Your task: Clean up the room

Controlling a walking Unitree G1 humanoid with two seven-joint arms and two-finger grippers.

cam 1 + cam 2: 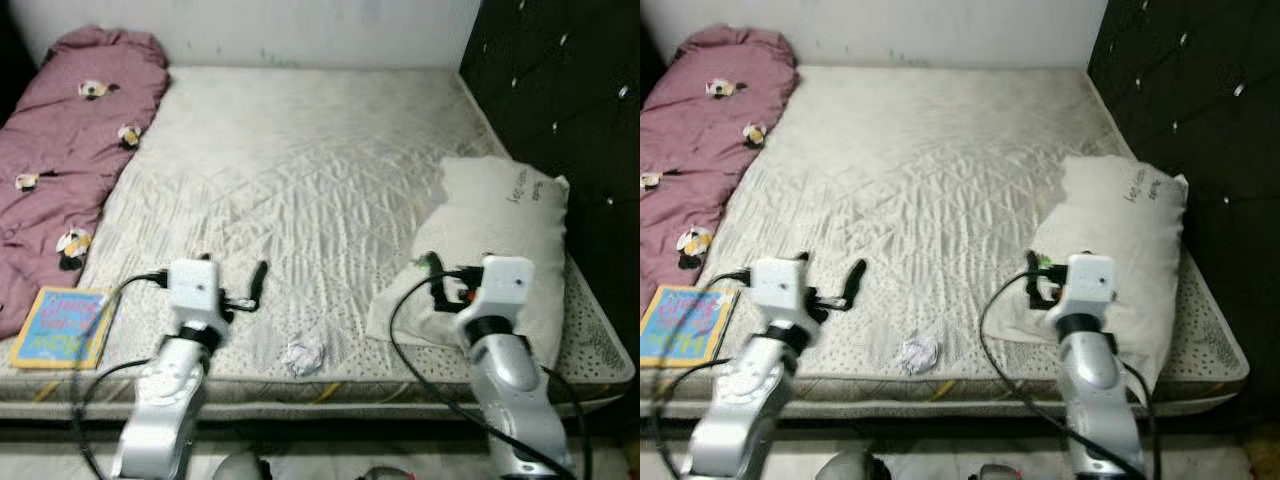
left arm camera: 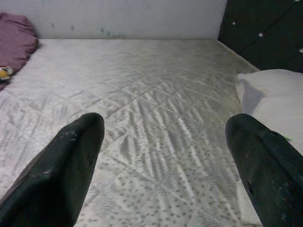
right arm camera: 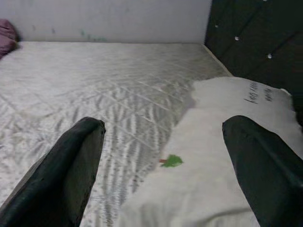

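A crumpled white paper ball (image 1: 303, 354) lies on the bare quilted mattress (image 1: 300, 150) near its front edge, between my two arms. A colourful children's book (image 1: 62, 326) rests at the front left corner. A maroon blanket (image 1: 70, 140) with small flower patches is bunched along the left side. A white pillow (image 1: 505, 230) lies on the right side. My left gripper (image 1: 232, 266) is open above the mattress, just left of and behind the paper ball. My right gripper (image 1: 455, 262) is open over the pillow's near end, and a small green mark (image 3: 172, 161) shows on the pillow between its fingers.
A black tufted headboard (image 1: 560, 90) stands along the right of the bed. A pale wall (image 1: 300, 30) closes off the far side. Black cables loop from both wrists down past the front edge of the mattress.
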